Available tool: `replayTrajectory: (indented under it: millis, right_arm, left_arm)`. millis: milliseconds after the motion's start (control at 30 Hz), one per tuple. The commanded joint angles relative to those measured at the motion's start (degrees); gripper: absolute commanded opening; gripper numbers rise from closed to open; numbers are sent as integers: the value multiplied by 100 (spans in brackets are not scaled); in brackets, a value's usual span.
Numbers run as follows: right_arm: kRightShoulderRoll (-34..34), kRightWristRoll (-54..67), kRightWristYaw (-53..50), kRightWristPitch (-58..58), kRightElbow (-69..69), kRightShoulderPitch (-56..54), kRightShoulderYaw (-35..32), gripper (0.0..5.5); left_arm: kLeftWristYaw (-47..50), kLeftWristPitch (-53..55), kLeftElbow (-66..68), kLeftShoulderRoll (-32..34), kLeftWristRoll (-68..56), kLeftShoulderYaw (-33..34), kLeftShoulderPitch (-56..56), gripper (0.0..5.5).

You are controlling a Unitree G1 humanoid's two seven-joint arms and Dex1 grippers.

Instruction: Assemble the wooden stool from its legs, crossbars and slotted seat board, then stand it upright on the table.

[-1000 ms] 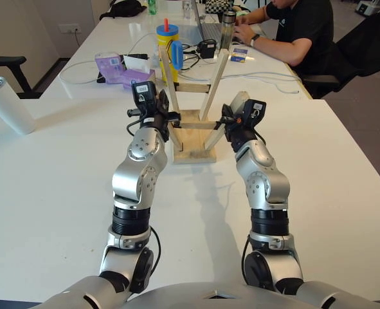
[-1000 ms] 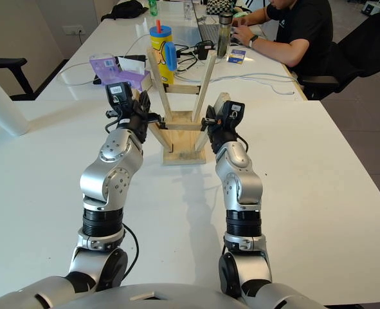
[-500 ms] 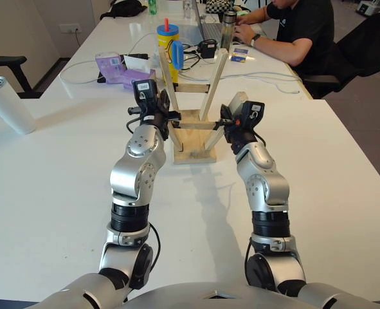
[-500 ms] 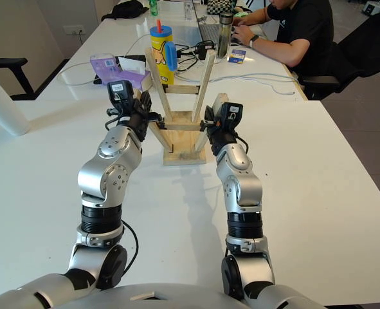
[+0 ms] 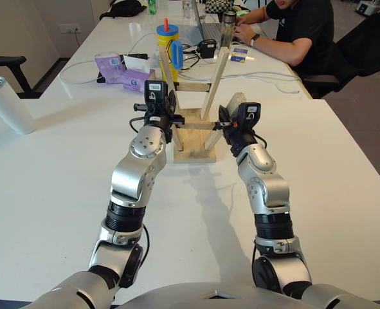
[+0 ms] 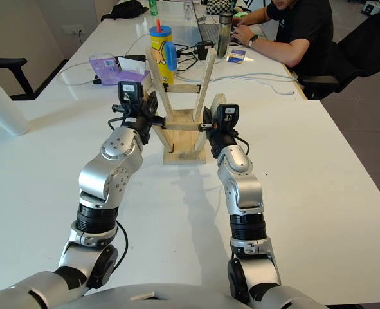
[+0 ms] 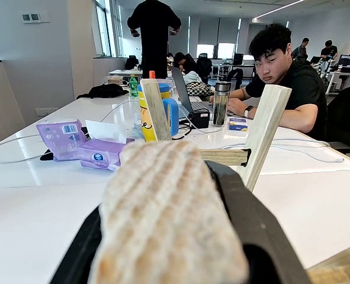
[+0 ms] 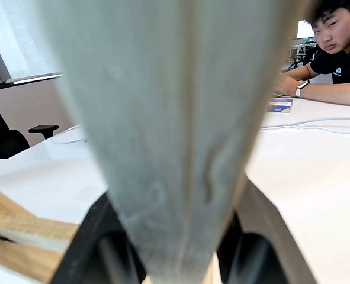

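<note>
The wooden stool lies upside down at the table's middle, its slotted seat board (image 5: pixel 193 154) flat on the table. Two far legs (image 5: pixel 166 64) (image 5: pixel 215 71) slant upward, joined by a crossbar (image 5: pixel 193 87). A lower crossbar (image 5: pixel 199 125) runs between my grippers. My left gripper (image 5: pixel 167 119) is at the stool's near left corner, shut on a pale wooden leg (image 7: pixel 163 213). Opposite it, my right gripper (image 5: pixel 228 125) is shut on the near right leg (image 5: pixel 235 103), whose broad face (image 8: pixel 175 118) stands between the black fingers.
A white tumbler (image 5: pixel 6 103) stands at the far left. Behind the stool are a yellow cup (image 5: pixel 169 42), a purple box (image 5: pixel 116 67), cables and a bottle (image 5: pixel 227 26). A person types at the back right. Bare table lies in front and to the right.
My left gripper has shifted right, closer in against the stool's left side. The right gripper has edged slightly left. The stool stays in place.
</note>
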Motion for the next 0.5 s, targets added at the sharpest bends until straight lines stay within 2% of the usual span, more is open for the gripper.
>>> replayTrajectory:
  millis: [33, 200, 233, 267, 400, 500]
  right_arm:
    - [311, 573, 820, -56, -683, -408, 631, 112]
    - [344, 576, 682, 17, -598, -454, 482, 112]
    - [356, 571, 616, 35, -544, -485, 414, 112]
    - [365, 568, 571, 46, -507, -506, 368, 112]
    - [360, 487, 439, 56, -430, -549, 298, 112]
    - [349, 431, 377, 66, -385, -580, 263, 112]
  left_arm:
    - [-963, 1334, 718, 82, -365, -568, 544, 116]
    - [-897, 1198, 821, -334, -886, 155, 592, 116]
    - [-882, 1300, 775, -487, -1104, 407, 538, 152]
    - [-877, 1386, 737, -588, -1248, 572, 499, 158]
    - [-953, 1466, 577, -586, -1265, 610, 374, 233]
    - [-921, 1449, 536, -548, -1194, 662, 307, 233]
